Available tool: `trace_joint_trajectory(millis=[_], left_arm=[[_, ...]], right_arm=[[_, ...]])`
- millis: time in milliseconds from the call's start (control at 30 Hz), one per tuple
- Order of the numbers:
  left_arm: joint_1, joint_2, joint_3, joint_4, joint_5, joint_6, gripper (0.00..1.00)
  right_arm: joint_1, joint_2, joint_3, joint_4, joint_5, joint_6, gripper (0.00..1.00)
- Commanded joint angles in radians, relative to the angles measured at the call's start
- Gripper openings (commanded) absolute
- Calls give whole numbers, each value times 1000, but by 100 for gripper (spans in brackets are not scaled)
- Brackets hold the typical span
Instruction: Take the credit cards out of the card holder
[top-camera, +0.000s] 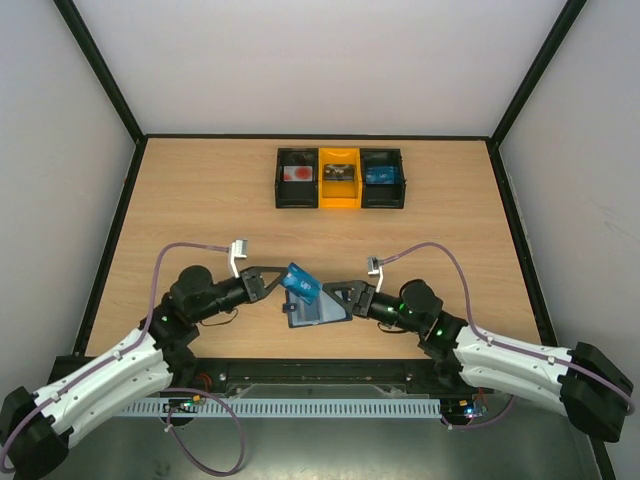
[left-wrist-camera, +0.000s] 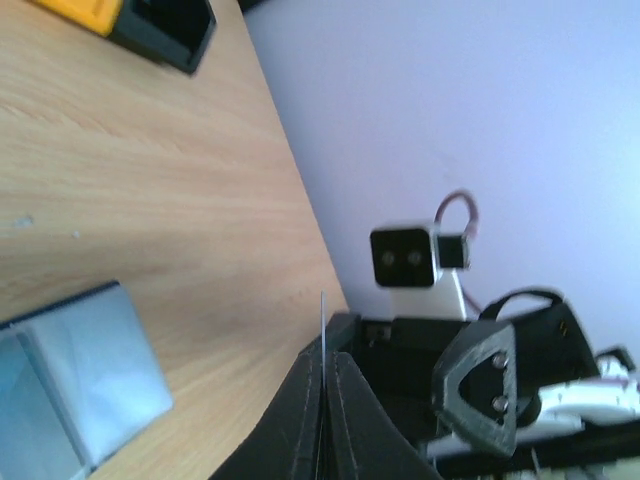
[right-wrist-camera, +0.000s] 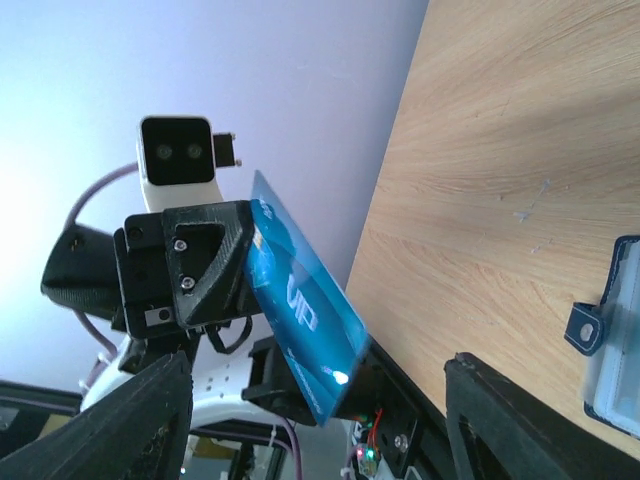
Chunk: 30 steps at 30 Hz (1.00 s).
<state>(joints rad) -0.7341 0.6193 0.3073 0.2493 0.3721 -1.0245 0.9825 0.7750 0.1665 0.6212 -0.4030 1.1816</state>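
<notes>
A bright blue credit card (top-camera: 300, 282) is out of the card holder (top-camera: 318, 313) and held in the air, clamped between the left fingers (left-wrist-camera: 290, 420). The card holder lies open on the worktop (top-camera: 200, 190) near the middle of its near edge, with the right fingers (right-wrist-camera: 150, 420) apart beside it, holding nothing. Whether its pockets hide more cards cannot be told.

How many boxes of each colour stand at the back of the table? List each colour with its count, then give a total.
Black boxes: 2
Yellow box: 1
Total: 3
</notes>
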Motion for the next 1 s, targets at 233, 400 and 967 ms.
trace_joint_trajectory(millis=[233, 400, 967], left_arm=[[7, -218, -186, 167, -373, -315, 3], [7, -271, -224, 169, -439, -375, 3], [6, -271, -261, 223, -460, -464, 3]], right_arm=[[6, 209, 1, 350, 66, 150, 58], [8, 309, 51, 387, 69, 159, 52], [67, 587, 186, 515, 63, 166, 38]])
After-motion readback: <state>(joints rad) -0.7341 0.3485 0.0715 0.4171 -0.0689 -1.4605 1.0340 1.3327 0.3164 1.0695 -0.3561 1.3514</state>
